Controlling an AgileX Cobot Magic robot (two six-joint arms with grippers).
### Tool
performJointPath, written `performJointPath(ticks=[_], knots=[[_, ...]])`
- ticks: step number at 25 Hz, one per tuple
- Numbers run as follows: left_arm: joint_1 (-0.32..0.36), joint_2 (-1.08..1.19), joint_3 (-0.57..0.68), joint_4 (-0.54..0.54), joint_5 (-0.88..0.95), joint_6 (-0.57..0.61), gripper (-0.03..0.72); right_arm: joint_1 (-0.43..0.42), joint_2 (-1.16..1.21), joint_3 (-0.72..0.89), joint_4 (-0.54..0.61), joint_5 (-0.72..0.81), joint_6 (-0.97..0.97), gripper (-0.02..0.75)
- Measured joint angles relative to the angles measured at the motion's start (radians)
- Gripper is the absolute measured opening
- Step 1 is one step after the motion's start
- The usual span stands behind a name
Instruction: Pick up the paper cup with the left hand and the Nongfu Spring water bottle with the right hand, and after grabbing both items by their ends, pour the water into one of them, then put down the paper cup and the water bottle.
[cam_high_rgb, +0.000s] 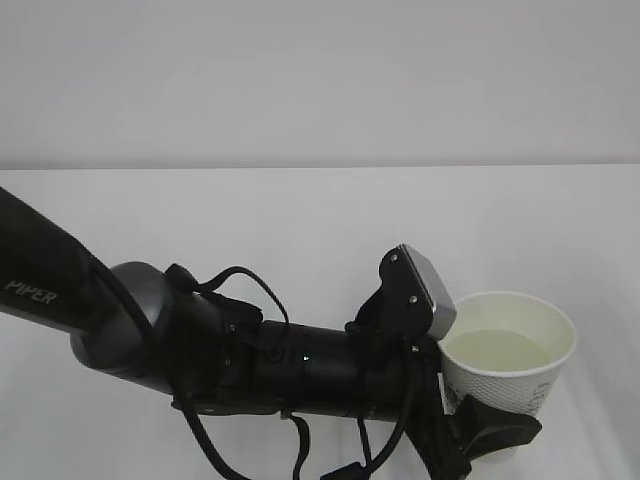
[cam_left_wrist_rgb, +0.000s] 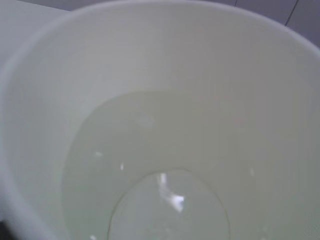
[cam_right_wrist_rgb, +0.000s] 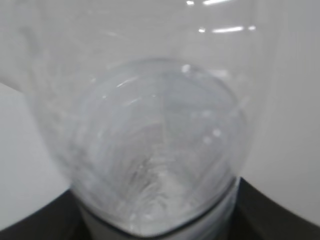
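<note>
The paper cup (cam_high_rgb: 510, 365) stands upright at the lower right of the exterior frame, water (cam_high_rgb: 497, 350) pooled inside, its axis vertical. The left hand (cam_high_rgb: 455, 425) reaches in from the left, its black fingers (cam_high_rgb: 500, 432) clasping the cup's lower wall. In the right wrist view the Nongfu Spring water bottle (cam_right_wrist_rgb: 155, 150) fills the frame, close against the right hand, apparently held, with the jaws' dark fingers showing on either side of it. Setting down likely comes next.

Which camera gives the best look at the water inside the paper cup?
The left wrist view: it looks straight into the paper cup, with the water in the lower middle of the frame. The exterior view shows only its surface at a slant; the right wrist view shows just the bottle.
</note>
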Motion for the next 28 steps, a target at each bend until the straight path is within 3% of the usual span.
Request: performJointPath(ticks=[16,28], knots=[[0.0,0.0,0.0,-0.09,0.0,0.0,0.543,0.0,0.0,0.0,0.0,0.0,0.308,0.401],[0.003,0.0,0.0,-0.104,0.0,0.0,0.543,0.0,0.111,0.0,0.0,-0.077,0.357,0.401]])
